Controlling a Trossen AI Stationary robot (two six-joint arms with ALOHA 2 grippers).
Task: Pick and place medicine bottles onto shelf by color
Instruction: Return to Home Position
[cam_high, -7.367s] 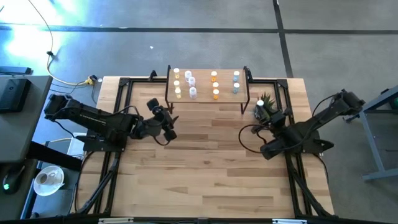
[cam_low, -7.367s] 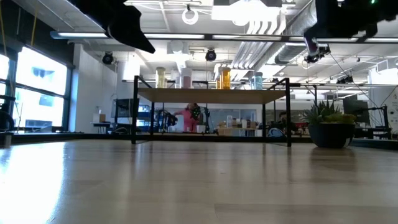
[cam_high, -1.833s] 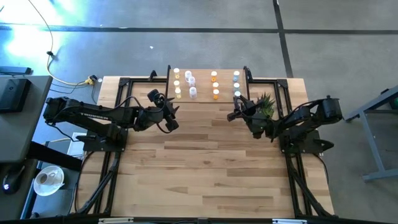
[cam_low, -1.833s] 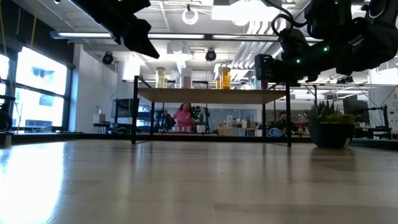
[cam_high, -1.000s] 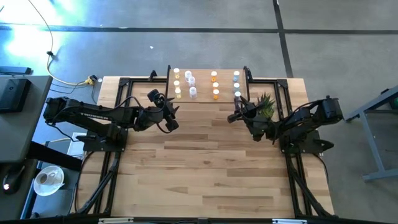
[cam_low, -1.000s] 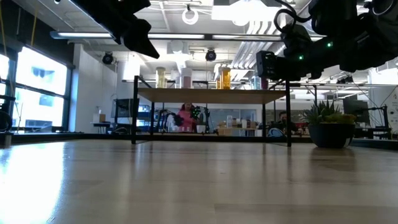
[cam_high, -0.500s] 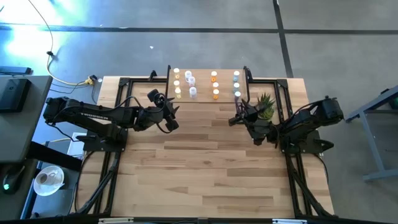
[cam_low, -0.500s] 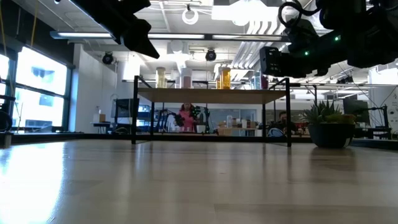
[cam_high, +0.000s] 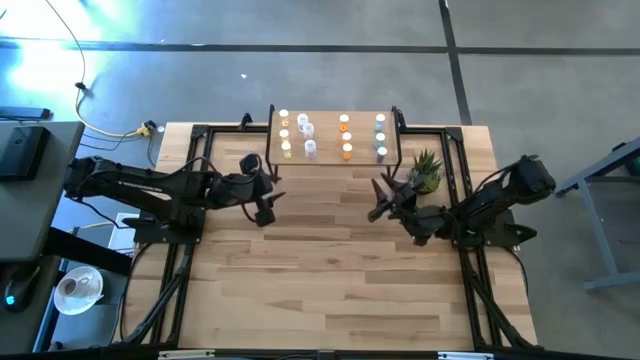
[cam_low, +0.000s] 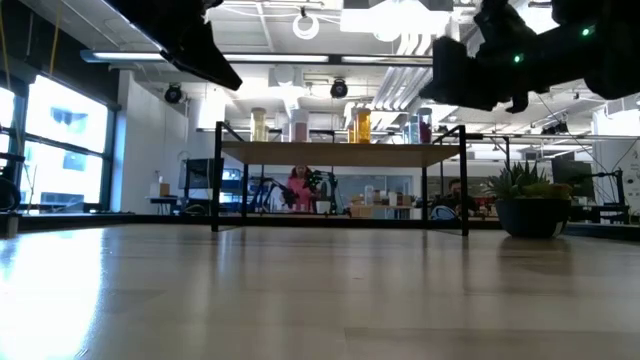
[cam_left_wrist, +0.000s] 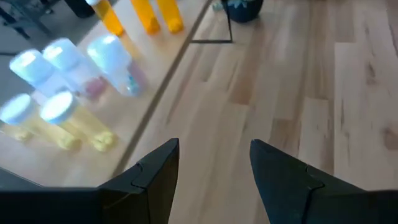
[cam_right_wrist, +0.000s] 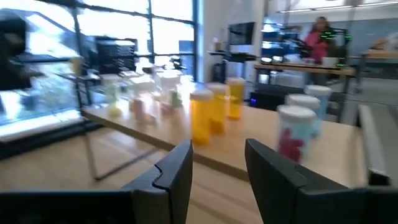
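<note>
The medicine bottles stand upright in colour rows on the shelf (cam_high: 325, 140): yellow (cam_high: 285, 135), clear (cam_high: 306, 137), orange (cam_high: 346, 137) and blue-grey (cam_high: 380, 138). The low view shows them along the shelf top (cam_low: 340, 152), with a pinkish one (cam_low: 425, 130) at the right end. My left gripper (cam_high: 265, 214) hangs open over the table near the shelf's left leg, with nothing between its fingers (cam_left_wrist: 155, 174). My right gripper (cam_high: 378, 200) is open too, in front of the shelf's right end, and its fingers (cam_right_wrist: 177, 171) are apart with nothing between them.
A small green potted plant (cam_high: 425, 172) stands on the table to the right of the shelf, close behind my right gripper. Bare wood tabletop (cam_high: 330, 270) stretches from the shelf to the near edge. Black frame rails (cam_high: 190, 160) run along both sides.
My right gripper has moved sideways toward the table's middle and come lower, opening wider. My left gripper has swung round and shifted a little toward the near edge, its opening unchanged. The bottles on the shelf have stayed put.
</note>
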